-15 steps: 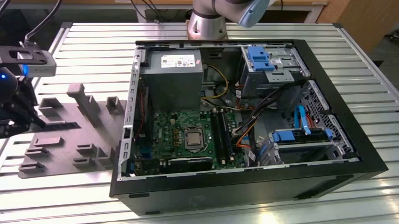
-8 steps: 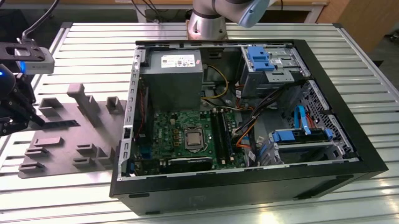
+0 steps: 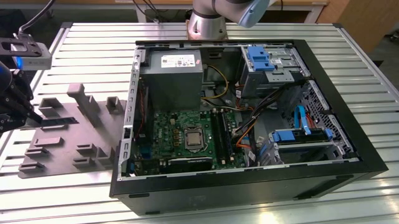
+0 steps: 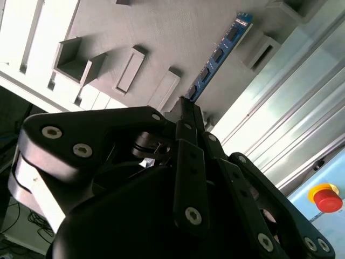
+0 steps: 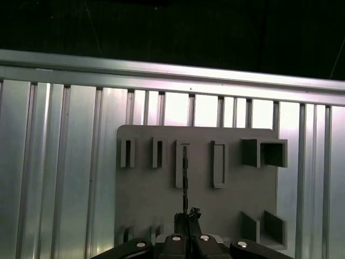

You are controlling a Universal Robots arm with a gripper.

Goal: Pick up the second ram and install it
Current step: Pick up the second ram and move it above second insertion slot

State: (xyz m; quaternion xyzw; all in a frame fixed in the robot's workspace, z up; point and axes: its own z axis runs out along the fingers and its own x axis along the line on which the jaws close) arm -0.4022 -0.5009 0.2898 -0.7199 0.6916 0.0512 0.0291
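Observation:
The second ram (image 3: 60,121) is a thin dark stick, blue along its board in the second wrist view (image 4: 218,58) and edge-on in the first wrist view (image 5: 185,175). My gripper (image 3: 30,117) is at the exterior view's far left, over the grey tray (image 3: 68,149). Its fingers are shut on one end of the ram (image 4: 186,106) (image 5: 187,215). The stick points away from the fingers, level over the tray's upright blocks. The green motherboard (image 3: 168,135) with its long black slot rails (image 3: 221,133) lies inside the open computer case, far from the gripper.
The black computer case (image 3: 249,186) lies open on the slatted metal table (image 3: 93,51), with a grey power supply (image 3: 171,77), blue drive brackets (image 3: 262,58) and loose cables inside. A red button (image 4: 327,197) shows near the table edge. A camera mount (image 3: 25,51) stands near the gripper.

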